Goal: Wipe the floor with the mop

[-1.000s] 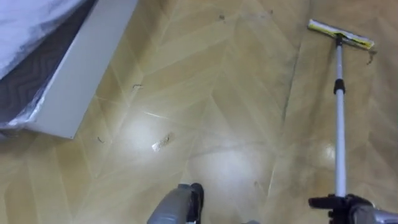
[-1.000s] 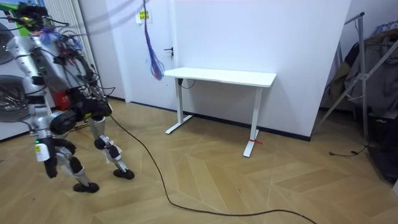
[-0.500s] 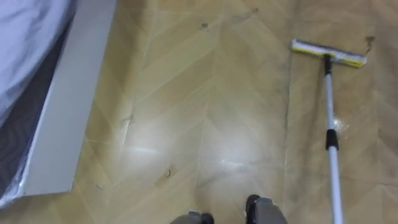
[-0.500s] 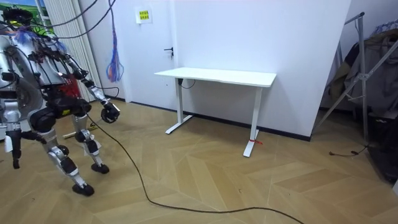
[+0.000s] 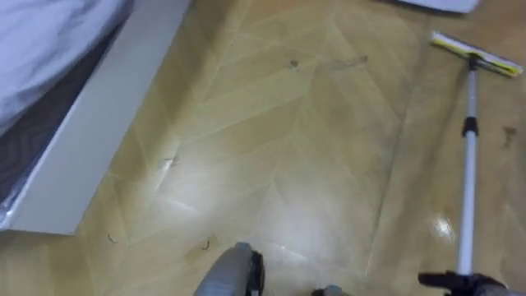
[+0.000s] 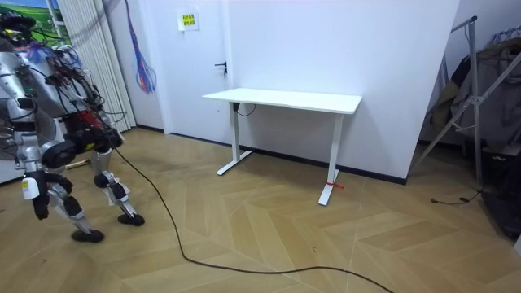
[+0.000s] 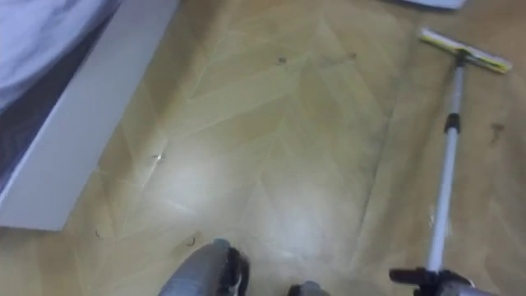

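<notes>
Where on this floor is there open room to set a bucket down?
The widest bare stretch of wood floor lies between the white bed frame on the left and the mop pole on the right. It is tight near the mop head and along the frame.

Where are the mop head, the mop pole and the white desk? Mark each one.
mop head (image 5: 491,62): left eye view, pad beside the pole joint.
mop pole (image 5: 466,189): left eye view, white shaft below the black collar.
white desk (image 6: 285,99): room view, middle of the tabletop.
</notes>
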